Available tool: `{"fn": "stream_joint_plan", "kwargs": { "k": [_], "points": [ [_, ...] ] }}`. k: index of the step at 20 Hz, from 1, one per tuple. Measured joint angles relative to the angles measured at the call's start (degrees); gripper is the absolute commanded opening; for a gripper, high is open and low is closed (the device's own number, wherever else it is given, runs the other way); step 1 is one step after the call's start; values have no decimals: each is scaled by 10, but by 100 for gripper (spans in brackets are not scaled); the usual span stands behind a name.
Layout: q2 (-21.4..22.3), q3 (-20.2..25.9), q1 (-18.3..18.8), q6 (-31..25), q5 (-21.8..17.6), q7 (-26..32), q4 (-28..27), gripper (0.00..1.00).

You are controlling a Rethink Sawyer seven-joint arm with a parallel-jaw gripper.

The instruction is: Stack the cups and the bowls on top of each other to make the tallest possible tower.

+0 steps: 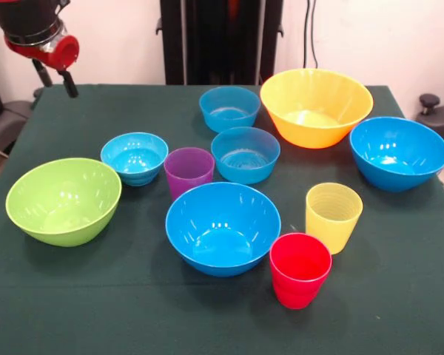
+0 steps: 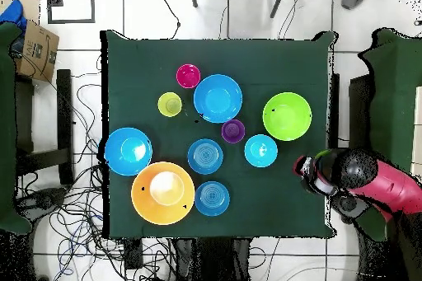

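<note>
Red cup (image 1: 300,269) and bowls (image 1: 223,227) sit unstacked, well apart from raised gripper (image 1: 55,78).

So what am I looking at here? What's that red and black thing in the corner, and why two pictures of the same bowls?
The red and black thing is the end of a robot arm; the dark prongs under it are its tool, the part that grasps. It hangs above a table corner and holds nothing. It is open.

One picture is taken from across the table, facing the robot. The other looks straight down from above, so the layout appears turned half round.

On the green table nothing is stacked yet. There are seven bowls: a very large yellow bowl, a lime green bowl, two large blue bowls and three small blue bowls. There are also three cups: a purple cup, a yellow cup and a red cup.
</note>
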State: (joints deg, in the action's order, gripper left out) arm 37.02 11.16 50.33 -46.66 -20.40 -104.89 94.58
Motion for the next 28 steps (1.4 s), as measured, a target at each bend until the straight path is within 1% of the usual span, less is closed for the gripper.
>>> {"fn": "stream_joint_plan", "kwargs": {
  "k": [5, 6, 9, 10, 11, 14, 15, 18, 21, 22, 25, 26, 28],
  "points": [
    [27, 42, 48, 71, -36, 0, 36, 100],
    [40, 56, 69, 109, -55, 0, 53, 100],
    [52, 69, 88, 150, -78, 0, 70, 100],
    [57, 74, 95, 164, -89, 0, 77, 100],
    [66, 83, 103, 184, -109, 0, 89, 100],
    [72, 93, 108, 199, -128, 0, 101, 100],
    [74, 108, 112, 209, -147, 0, 114, 100],
    [73, 124, 116, 214, -165, 0, 129, 100],
    [73, 137, 117, 214, -177, 0, 140, 100],
    [72, 149, 118, 214, -189, 0, 150, 100],
    [72, 162, 119, 214, -199, 0, 159, 100],
    [73, 178, 123, 214, -207, 0, 171, 100],
    [77, 198, 129, 214, -210, 0, 185, 100]
  ]
}}
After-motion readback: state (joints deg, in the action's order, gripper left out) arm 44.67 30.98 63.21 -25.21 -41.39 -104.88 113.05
